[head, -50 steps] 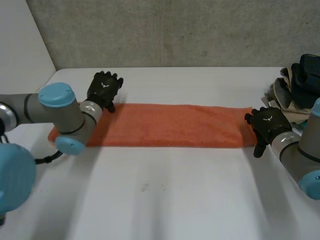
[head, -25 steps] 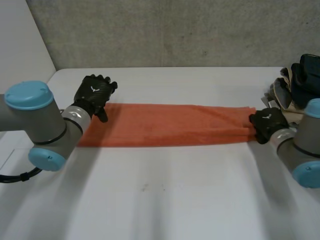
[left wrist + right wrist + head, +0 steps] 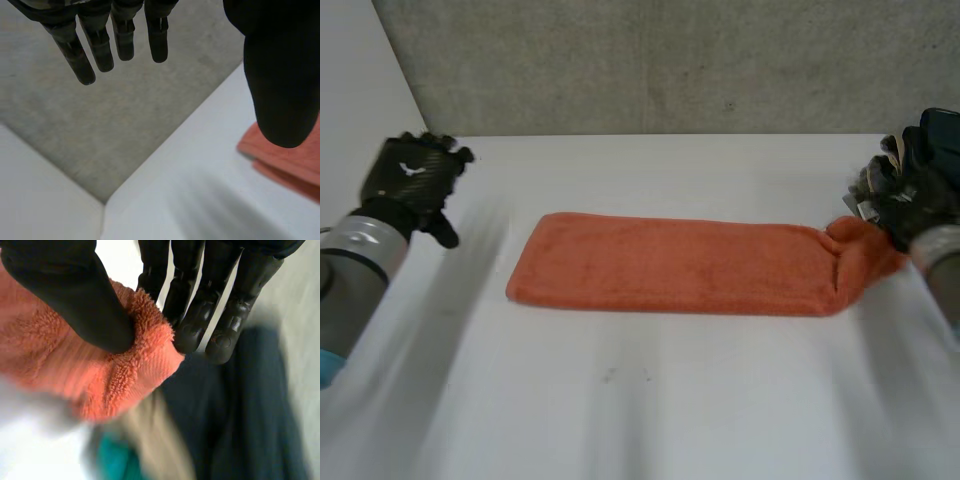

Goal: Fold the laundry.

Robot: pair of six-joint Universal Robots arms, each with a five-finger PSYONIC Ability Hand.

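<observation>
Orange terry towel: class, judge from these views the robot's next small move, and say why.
Probably the right hand should carry its pinched end of the orange terry towel across toward the other end. It grips that end raised off the white table; the left hand hovers open, clear of the cloth.

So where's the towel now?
In the head view the towel lies across the table, its right end pinched by the right robot hand beside the clothes pile.
</observation>
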